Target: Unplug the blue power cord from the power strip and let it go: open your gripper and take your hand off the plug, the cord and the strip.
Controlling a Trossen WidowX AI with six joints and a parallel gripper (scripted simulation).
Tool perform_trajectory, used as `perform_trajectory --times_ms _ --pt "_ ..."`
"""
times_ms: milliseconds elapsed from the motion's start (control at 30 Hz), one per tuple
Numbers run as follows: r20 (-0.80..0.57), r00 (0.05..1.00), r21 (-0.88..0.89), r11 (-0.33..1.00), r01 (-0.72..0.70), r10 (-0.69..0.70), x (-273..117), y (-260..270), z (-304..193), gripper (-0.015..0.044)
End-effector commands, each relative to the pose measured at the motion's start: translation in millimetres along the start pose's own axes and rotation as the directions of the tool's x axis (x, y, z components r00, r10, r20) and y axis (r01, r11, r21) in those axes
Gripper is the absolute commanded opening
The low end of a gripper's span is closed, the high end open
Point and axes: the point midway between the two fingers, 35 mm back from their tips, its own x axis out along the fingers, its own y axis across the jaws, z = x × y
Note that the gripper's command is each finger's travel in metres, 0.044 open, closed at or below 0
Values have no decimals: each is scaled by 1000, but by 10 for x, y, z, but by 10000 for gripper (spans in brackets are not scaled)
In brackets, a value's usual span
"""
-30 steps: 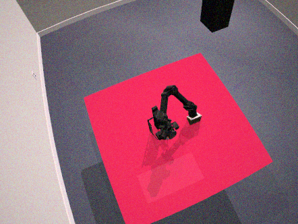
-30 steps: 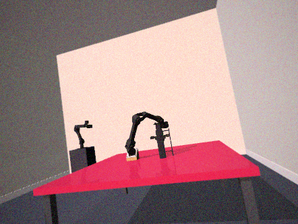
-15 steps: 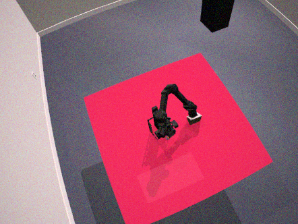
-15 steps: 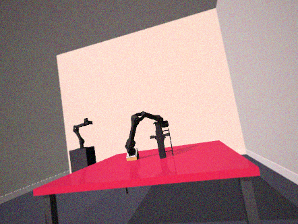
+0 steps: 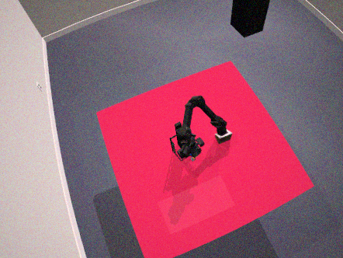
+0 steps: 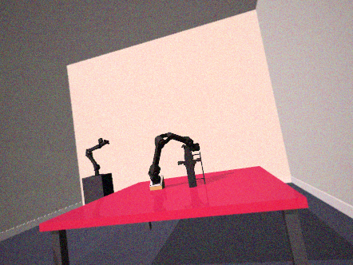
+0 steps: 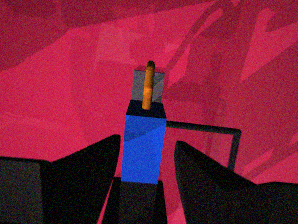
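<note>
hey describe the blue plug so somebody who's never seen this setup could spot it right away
Start at the red table filling the wrist view, then find the two dark fingers of the claw at the bottom. The blue plug stands between them, the only blue thing there, with an orange prong sticking from its dark end.

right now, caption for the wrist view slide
Gripper open around the blue plug, gaps on both sides, orange prong pointing at a grey block.

Plug [image 7: 143,147] between pincer [image 7: 145,165] fingers
</note>
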Motion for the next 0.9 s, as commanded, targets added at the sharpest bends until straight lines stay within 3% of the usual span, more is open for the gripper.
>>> perform_trajectory --times_ms 0,133,267,533,867 --pt "-7 1000 -6 1000 -3 3 73 16 -11 160" --pt "-7 1000 -6 1000 -3 3 84 17 -11 160" --pt "-1 1000 0 1000 -3 3 58 6 -6 55" --pt "-1 1000 0 1000 -3 3 58 6 -6 2" --pt "0 1000 -1 1000 -3 3 52 -6 113 0"
